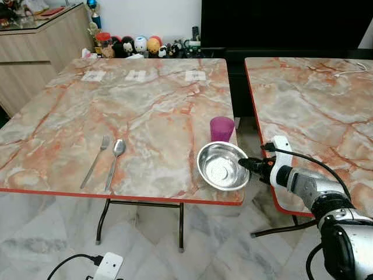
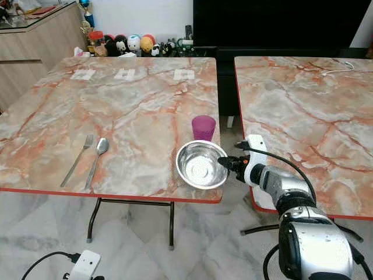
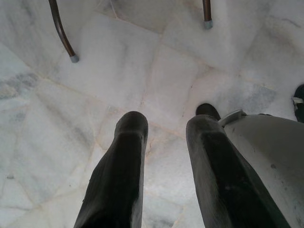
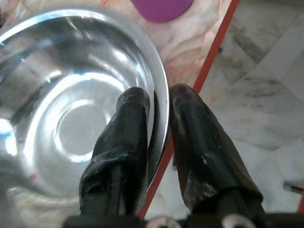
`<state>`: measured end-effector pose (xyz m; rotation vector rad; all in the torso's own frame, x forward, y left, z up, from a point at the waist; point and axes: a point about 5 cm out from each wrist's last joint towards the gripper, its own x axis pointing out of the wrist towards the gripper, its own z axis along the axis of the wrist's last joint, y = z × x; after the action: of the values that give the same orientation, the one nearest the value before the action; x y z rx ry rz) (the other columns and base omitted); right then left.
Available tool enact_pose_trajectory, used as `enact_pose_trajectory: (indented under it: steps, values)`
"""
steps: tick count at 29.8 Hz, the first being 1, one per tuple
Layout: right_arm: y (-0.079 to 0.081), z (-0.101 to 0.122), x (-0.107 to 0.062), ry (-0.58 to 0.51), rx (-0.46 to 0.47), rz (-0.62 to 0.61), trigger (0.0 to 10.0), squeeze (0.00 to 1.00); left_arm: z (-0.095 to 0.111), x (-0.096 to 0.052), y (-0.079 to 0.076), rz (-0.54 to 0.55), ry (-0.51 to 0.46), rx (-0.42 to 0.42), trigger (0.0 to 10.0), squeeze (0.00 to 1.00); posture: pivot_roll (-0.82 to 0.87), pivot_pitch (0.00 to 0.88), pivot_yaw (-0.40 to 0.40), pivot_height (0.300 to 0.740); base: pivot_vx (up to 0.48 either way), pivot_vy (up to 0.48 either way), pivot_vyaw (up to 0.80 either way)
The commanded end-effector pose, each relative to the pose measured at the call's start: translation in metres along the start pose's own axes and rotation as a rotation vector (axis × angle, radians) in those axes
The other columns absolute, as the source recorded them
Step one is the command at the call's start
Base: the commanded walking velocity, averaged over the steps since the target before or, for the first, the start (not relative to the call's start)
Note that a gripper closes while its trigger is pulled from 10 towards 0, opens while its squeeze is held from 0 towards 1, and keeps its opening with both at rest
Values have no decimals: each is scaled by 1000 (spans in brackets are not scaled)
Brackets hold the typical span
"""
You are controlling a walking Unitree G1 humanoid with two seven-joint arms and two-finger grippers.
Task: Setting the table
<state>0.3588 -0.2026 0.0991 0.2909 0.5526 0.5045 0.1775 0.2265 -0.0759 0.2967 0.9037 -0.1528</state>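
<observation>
The right pincer [image 1: 249, 165] is clamped on the rim of a round, polished steel bowl [image 1: 221, 167]: in the right wrist view one matte black finger [image 4: 124, 137] lies inside the bowl and the other outside it, the thin rim [image 4: 164, 114] pinched between them. The bowl sits at the near right corner of the marble-patterned bench [image 1: 140, 111] (glossy beige veined with orange, edged in red), its far side just past the pincer. Just beyond the bowl stands a translucent purple plastic cup [image 1: 222, 128], upright. Well off to the left of the pincer, near the bench's front edge, a slim metal fork [image 1: 97, 160] and a spoon [image 1: 115, 160] lie side by side, handles toward the robot. Three small pale paper squares [image 1: 135, 75] lie in a row along the far edge. A second bench [image 1: 315, 111] of the same pattern stands to the right of the pincer across a narrow gap.

The left pincer [image 3: 164, 166] hangs idle over the white marble floor tiles [image 3: 142, 76], its two rounded black fingers parted with nothing between them.
</observation>
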Motion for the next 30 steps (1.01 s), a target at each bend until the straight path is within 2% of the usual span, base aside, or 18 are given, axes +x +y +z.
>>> enact_pose_trajectory:
  steps: [1, 12, 13, 15, 30]
  values:
    - [2, -1, 2, -11, 13, 19, 10000, 0, -6, -1, -2, -9, 33, 12, 10000, 0, -20, 0, 12, 740, 0, 0, 0]
    - [8, 1, 5, -28, 16, 53, 10000, 0, -6, -1, -2, -10, 30, 12, 10000, 0, -14, 0, 10, 740, 0, 0, 0]
    - [8, 2, 5, -29, 15, 60, 8588, 0, -6, -1, -2, -10, 29, 12, 10000, 0, -14, 0, 10, 740, 0, 0, 0]
    - [9, 2, 6, -30, 12, 66, 0, 0, -5, -1, -2, -10, 29, 12, 10000, 0, -14, 0, 10, 740, 0, 0, 0]
    - [6, -4, 4, -28, 16, 50, 0, 0, -6, -1, -5, -19, 33, 11, 10000, 0, -12, 0, 4, 740, 0, 0, 0]
